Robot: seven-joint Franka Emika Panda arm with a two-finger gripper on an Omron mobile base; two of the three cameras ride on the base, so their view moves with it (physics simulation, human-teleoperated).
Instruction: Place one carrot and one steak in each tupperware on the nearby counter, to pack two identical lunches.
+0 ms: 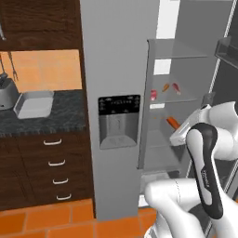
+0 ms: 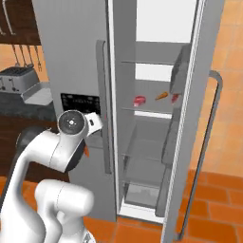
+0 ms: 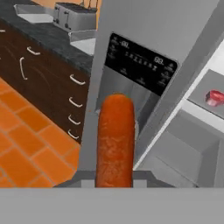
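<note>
Here the gripper is clamped on a carrot, which sticks out in front of the fridge's dispenser panel. One tupperware sits on the counter beside the toaster. A steak lies on a fridge shelf.

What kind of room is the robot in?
A kitchen, most likely. There is an open fridge with food on its shelves, a silver toaster on a dark stone counter, and wooden drawers underneath.
</note>
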